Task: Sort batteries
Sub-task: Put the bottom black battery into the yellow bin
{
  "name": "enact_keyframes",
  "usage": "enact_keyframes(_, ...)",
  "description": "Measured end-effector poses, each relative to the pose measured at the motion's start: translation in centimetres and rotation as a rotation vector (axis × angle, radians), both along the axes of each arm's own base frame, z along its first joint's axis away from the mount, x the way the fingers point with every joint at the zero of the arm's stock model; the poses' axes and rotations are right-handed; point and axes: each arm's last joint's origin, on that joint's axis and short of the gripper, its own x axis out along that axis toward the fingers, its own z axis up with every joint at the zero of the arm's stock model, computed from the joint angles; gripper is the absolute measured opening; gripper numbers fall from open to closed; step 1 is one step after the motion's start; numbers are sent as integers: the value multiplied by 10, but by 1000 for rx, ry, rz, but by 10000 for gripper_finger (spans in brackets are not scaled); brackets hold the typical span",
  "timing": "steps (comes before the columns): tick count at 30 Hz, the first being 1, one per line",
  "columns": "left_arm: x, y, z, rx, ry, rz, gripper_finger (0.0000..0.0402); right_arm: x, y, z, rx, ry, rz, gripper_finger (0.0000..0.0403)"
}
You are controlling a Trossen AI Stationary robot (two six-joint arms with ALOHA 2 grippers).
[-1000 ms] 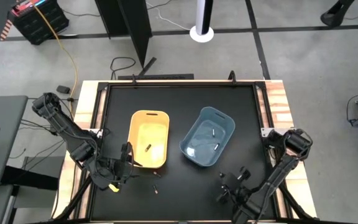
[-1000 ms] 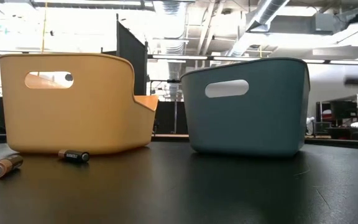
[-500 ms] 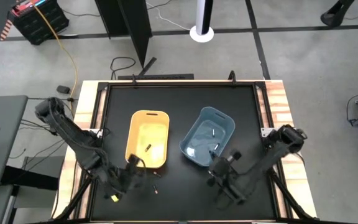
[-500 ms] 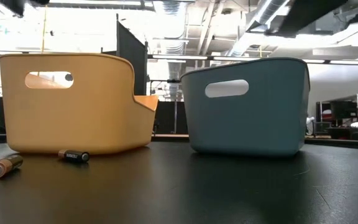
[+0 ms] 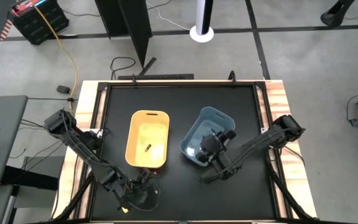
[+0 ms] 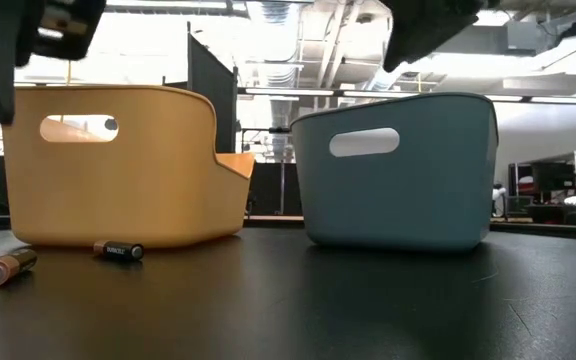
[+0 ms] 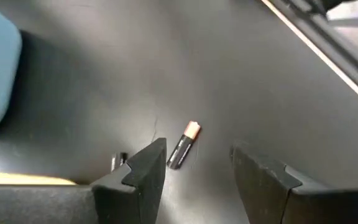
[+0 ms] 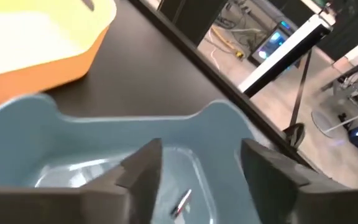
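Note:
Two batteries lie on the black table near its front edge: a copper-tipped one (image 7: 183, 144) (image 6: 6, 267) and a dark one (image 6: 118, 250) close to the yellow bin (image 5: 148, 138). My left gripper (image 7: 194, 152) (image 5: 149, 185) hovers open above the copper-tipped battery and touches nothing. One battery (image 5: 146, 147) lies in the yellow bin. My right gripper (image 8: 197, 155) (image 5: 213, 144) stands open over the blue bin (image 5: 207, 138). A pale battery (image 8: 181, 203) lies on that bin's floor below the fingers.
The two bins stand side by side mid-table, yellow on the left and blue on the right. Raised black rails (image 5: 277, 106) frame the black table top. Bare table shows behind the bins and at the near right.
My left gripper has travelled from beside the yellow bin's near left corner toward the table's near edge and rightward, over the loose batteries. My right gripper has swung from the near right corner up and toward the far side, ending above the blue bin.

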Motion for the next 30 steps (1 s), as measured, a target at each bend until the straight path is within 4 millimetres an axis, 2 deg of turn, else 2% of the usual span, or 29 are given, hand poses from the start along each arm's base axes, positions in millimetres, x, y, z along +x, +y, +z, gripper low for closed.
enact_keyframes(4,8,0,-15,36,17,-2,173,-2,-3,7,-25,-35,4,275)
enact_keyframes(14,31,9,-44,22,100,-20,173,-1,-2,8,-53,-82,15,279)
enact_keyframes(19,39,19,-45,-13,123,5,169,0,-1,9,-74,-104,22,279)
enact_keyframes(30,41,25,-46,-62,198,-34,65,0,-1,10,-91,-112,25,279)
